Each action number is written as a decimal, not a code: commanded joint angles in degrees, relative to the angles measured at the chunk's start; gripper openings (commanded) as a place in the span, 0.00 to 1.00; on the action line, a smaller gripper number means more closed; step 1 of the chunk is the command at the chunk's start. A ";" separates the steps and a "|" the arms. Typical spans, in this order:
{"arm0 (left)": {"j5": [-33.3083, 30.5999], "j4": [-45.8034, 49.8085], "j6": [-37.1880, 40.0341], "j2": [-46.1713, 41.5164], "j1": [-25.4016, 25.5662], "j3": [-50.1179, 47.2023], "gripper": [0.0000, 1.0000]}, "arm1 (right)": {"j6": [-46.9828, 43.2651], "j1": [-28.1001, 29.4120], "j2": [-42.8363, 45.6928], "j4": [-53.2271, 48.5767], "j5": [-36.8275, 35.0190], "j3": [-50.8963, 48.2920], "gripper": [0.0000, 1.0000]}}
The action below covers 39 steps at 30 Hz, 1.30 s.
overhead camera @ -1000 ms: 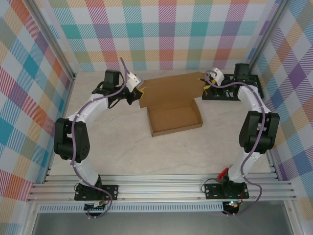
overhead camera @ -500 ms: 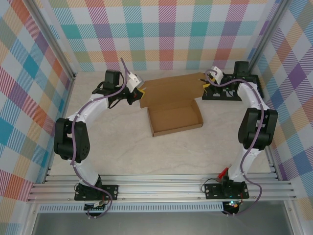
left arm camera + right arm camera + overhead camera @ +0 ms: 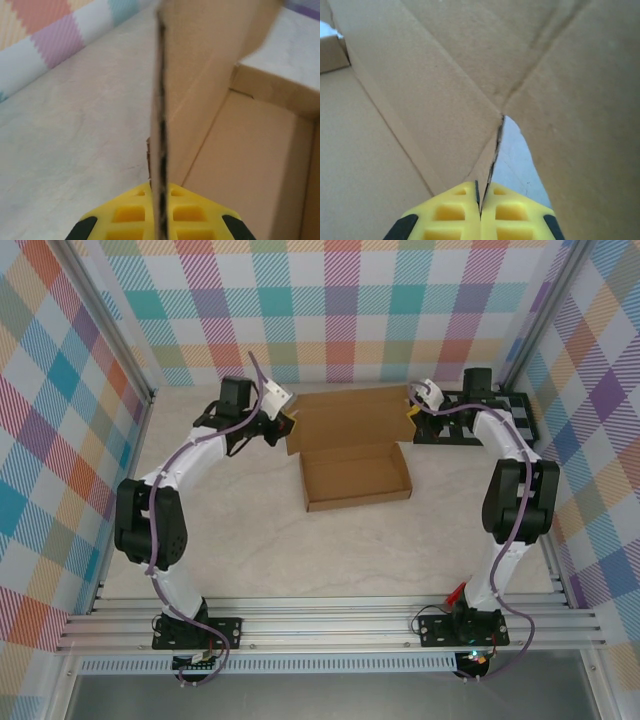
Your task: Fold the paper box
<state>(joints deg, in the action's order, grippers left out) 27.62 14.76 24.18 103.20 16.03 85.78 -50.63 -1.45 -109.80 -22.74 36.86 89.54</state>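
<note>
The paper box (image 3: 357, 480) sits on the table (image 3: 300, 570) toward the far side, midway between my two arms. Its long axis runs left to right, with the open tray toward my bases and the lid panel (image 3: 350, 418) rising from the tray's far wall. My left jaws are shut on the left edge of that lid, the cardboard running edge-on between the yellow pads (image 3: 130, 212). My right jaws are pinched shut on its right edge, beside a slit in the cardboard (image 3: 496, 145). With one arm at each end, neither is nearer. As I judge it, the lid must swing toward me over the tray, both ends together. The tray's side walls (image 3: 408, 472) may catch the lid's corners. The checkerboard panel (image 3: 520, 400) lies behind my right arm, outside that path.
</note>
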 commanded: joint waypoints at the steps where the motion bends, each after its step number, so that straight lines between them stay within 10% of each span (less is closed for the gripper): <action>1: -10.50 -0.40 -17.77 2.00 2.70 3.63 0.00 | 15.31 3.06 5.91 9.01 -7.49 -5.41 0.00; 11: -22.92 -17.70 -48.08 -2.93 9.56 -9.99 0.00 | 66.91 12.17 19.33 21.80 -35.44 -23.87 0.00; 39: -30.08 -31.30 -59.48 -20.92 22.89 -49.08 0.00 | 70.56 27.25 48.12 25.29 -43.26 -63.47 0.00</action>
<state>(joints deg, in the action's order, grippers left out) -8.67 -25.78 -32.40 81.62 35.55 41.01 17.39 22.94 -61.49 11.05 -12.69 30.04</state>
